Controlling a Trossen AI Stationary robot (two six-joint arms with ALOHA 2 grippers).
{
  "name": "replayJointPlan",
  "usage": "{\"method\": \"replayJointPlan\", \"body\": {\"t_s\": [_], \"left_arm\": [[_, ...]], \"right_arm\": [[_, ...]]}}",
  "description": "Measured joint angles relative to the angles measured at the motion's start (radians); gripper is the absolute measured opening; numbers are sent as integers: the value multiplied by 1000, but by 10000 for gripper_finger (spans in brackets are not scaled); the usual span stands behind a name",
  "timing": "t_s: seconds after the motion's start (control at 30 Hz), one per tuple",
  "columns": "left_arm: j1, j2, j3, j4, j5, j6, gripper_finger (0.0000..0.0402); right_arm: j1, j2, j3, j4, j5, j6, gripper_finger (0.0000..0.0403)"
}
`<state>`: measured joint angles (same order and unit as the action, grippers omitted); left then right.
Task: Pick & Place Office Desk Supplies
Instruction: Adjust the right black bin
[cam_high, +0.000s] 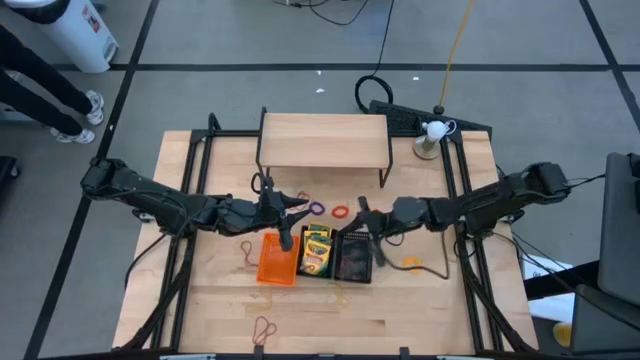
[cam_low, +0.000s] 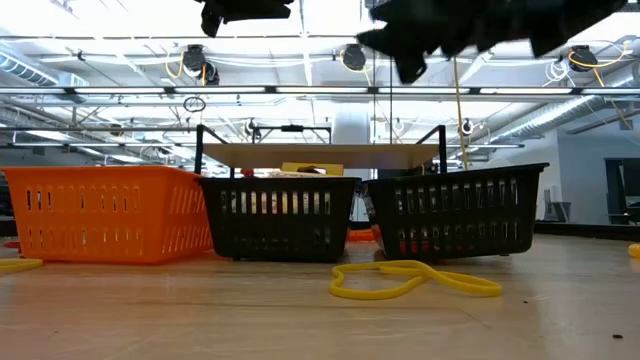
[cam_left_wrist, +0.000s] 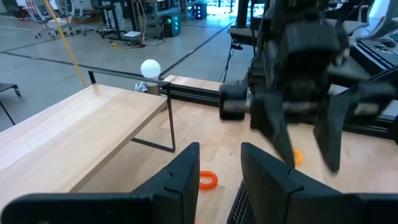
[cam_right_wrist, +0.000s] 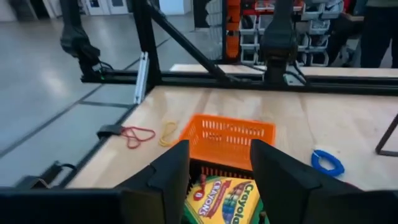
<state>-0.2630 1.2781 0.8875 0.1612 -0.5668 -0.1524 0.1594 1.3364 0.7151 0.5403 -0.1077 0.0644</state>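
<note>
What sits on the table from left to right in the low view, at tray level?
Orange tray → middle black tray → right black tray. A yellow rubber band lies on the table in front, below the gap between the two black trays and the right one.

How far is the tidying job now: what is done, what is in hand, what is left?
Done: crayon boxes lie in the middle black tray. In hand: nothing; the right gripper hangs open above the trays, and the left gripper holds nothing visible. Left: rubber bands on the table, such as the yellow band and orange band.
</note>
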Motion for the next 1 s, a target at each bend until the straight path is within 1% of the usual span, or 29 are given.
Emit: {"method": "replayJointPlan", "body": {"t_s": [0.23, 0.33, 0.4, 0.5, 0.57, 0.7, 0.77, 0.83, 1.0], "left_arm": [[19, 0, 0, 6, 0, 5, 120], [31, 0, 0, 13, -4, 67, 120], [40, 0, 0, 24, -9, 124, 120], [57, 0, 0, 24, -10, 200, 120], [65, 0, 0, 24, -11, 229, 120], [80, 0, 0, 23, -11, 246, 120], [83, 0, 0, 23, -11, 246, 120], [85, 0, 0, 23, -11, 245, 120], [87, 0, 0, 27, -11, 282, 120]], "right_arm": [[14, -228, 0, -303, 3, 1, 135], [12, -286, 0, -421, 8, -25, 129], [11, -305, -7, -465, 39, -54, 125], [11, -322, -40, -477, 104, -107, 122], [11, -324, -67, -459, 170, -159, 121], [11, -325, -115, -434, 315, -251, 121], [11, -325, -136, -419, 370, -273, 120], [10, -325, -151, -399, 396, -275, 120], [10, -325, -156, -379, 395, -231, 119]]}}
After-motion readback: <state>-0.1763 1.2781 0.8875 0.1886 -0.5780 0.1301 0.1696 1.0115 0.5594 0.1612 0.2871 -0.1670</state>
